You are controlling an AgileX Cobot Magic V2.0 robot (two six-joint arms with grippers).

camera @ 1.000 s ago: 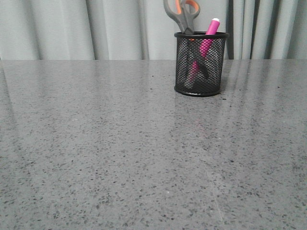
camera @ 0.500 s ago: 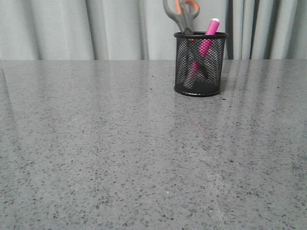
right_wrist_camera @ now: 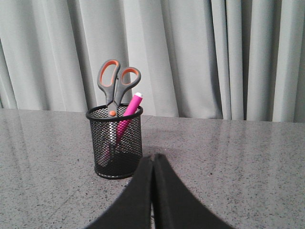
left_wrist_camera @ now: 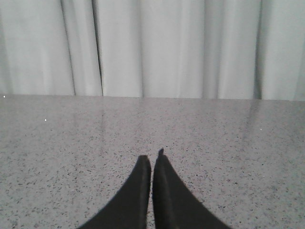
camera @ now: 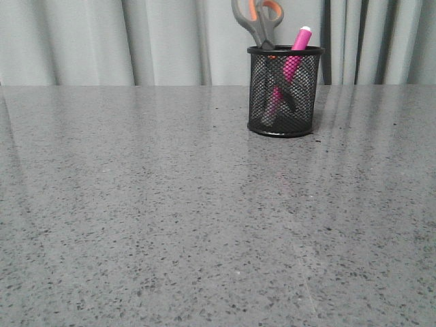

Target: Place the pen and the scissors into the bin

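Note:
The black mesh bin [camera: 284, 90] stands just right of centre at the back of the table. The pink pen [camera: 298, 42] and the grey scissors [camera: 257, 20] stand inside it, tops sticking out above the rim. The right wrist view shows the bin [right_wrist_camera: 115, 141], the pen [right_wrist_camera: 129, 110] and the scissors [right_wrist_camera: 116, 81] a little beyond my right gripper [right_wrist_camera: 153, 156], which is shut and empty. My left gripper [left_wrist_camera: 152, 158] is shut and empty over bare table. Neither gripper shows in the front view.
A grey speckled table [camera: 170, 218] stretches from the front edge to a pale grey curtain [camera: 88, 41] at the back.

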